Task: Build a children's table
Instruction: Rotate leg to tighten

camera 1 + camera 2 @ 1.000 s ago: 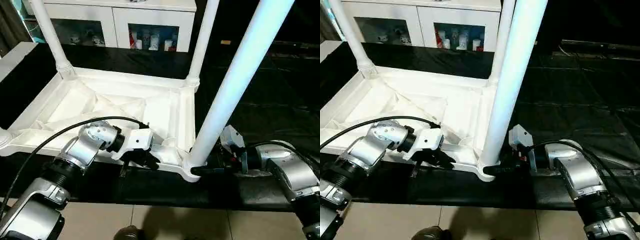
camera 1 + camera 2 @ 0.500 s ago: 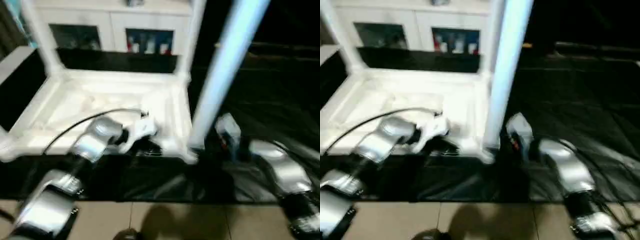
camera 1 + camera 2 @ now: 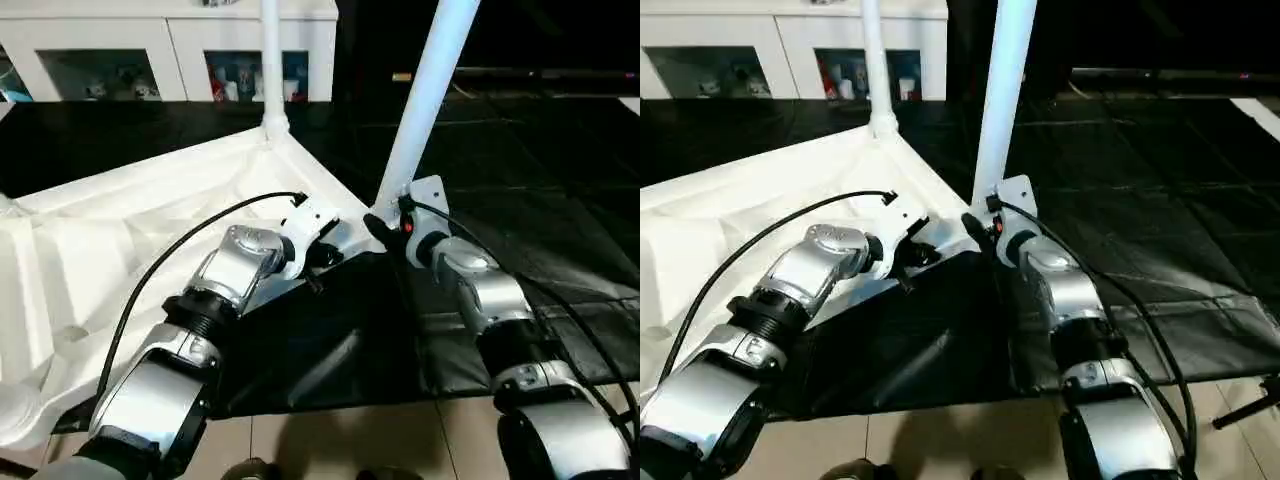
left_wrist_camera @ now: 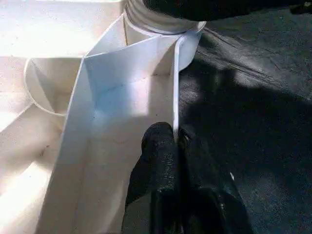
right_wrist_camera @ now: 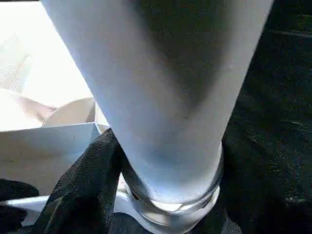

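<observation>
The white table top (image 3: 150, 240) lies upside down on black sheeting (image 3: 560, 230), ribbed underside showing. The near leg (image 3: 425, 95) stands in its corner socket; another leg (image 3: 270, 60) rises further back. The right gripper (image 5: 161, 185) has its fingers around the near leg's base. The left gripper (image 4: 176, 141) pinches the top's thin edge wall beside that corner. A glass-doored cabinet (image 3: 170, 60) stands behind.

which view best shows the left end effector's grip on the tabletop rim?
Left wrist view: the left end effector is shut on the thin edge of the tabletop rim, seen close up. The eye views show the pinch small, side-on, beside the near leg.
</observation>
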